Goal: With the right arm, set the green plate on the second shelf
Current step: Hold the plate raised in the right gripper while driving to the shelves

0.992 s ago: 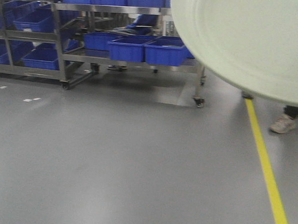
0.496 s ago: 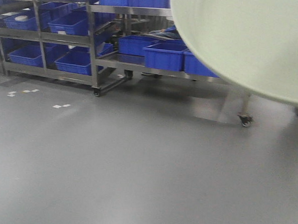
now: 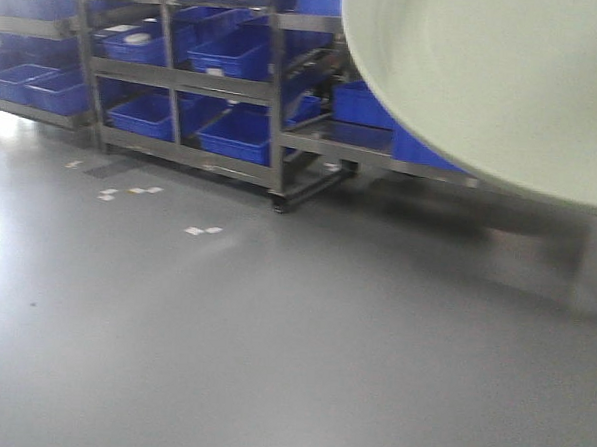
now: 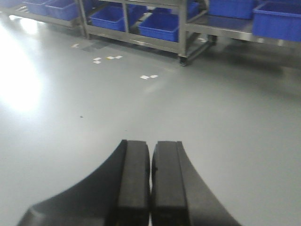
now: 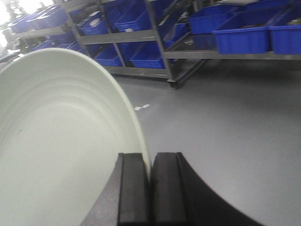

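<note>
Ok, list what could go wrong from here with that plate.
1. The right end effector pinches the green plate only at its rim; the large plate could pivot or slip and drop onto the floor.
2. In the front view the plate blocks the upper right, hiding part of the steel rack; its edge might clip a post.

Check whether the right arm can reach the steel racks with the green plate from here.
Probably not yet. The right gripper is shut on the rim of the green plate, but a stretch of grey floor lies between it and the steel racks. Driving closer first looks necessary.
</note>
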Controlling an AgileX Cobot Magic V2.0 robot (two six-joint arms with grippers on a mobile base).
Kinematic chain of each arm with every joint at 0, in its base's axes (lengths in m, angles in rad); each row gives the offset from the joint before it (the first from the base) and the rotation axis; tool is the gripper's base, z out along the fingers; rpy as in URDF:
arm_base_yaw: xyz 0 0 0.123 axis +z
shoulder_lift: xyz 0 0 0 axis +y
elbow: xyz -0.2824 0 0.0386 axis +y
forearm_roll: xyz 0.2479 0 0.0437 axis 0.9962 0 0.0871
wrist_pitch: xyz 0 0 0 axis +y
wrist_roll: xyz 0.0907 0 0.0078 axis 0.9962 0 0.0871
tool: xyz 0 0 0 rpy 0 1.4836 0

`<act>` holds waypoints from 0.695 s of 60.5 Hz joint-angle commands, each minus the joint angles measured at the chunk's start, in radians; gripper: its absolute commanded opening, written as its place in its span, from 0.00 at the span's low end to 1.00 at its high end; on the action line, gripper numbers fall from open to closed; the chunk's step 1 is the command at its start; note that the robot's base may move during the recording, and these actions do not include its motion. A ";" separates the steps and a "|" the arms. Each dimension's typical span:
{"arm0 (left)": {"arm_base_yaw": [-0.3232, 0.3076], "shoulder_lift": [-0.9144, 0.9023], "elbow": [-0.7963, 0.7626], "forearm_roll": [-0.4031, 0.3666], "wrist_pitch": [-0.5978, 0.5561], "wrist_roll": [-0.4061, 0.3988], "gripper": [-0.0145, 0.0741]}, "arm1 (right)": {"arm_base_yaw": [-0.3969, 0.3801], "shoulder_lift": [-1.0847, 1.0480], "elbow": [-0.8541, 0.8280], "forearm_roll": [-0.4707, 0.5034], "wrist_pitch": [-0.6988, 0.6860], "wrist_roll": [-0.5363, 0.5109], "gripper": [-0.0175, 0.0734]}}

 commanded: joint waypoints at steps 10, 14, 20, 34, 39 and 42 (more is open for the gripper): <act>-0.001 -0.021 0.040 -0.001 -0.080 0.002 0.30 | -0.005 0.004 -0.033 0.006 -0.105 0.000 0.24; -0.001 -0.021 0.040 -0.001 -0.080 0.002 0.30 | -0.005 0.004 -0.033 0.006 -0.105 0.000 0.24; -0.001 -0.021 0.040 -0.001 -0.080 0.002 0.30 | -0.005 0.004 -0.033 0.006 -0.105 0.000 0.24; -0.001 -0.021 0.040 -0.001 -0.080 0.002 0.30 | -0.005 0.004 -0.033 0.006 -0.105 0.000 0.24; -0.001 -0.021 0.040 -0.001 -0.080 0.002 0.30 | -0.005 0.004 -0.033 0.006 -0.105 0.000 0.24; -0.001 -0.021 0.040 -0.001 -0.080 0.002 0.30 | -0.005 0.004 -0.033 0.006 -0.105 0.000 0.24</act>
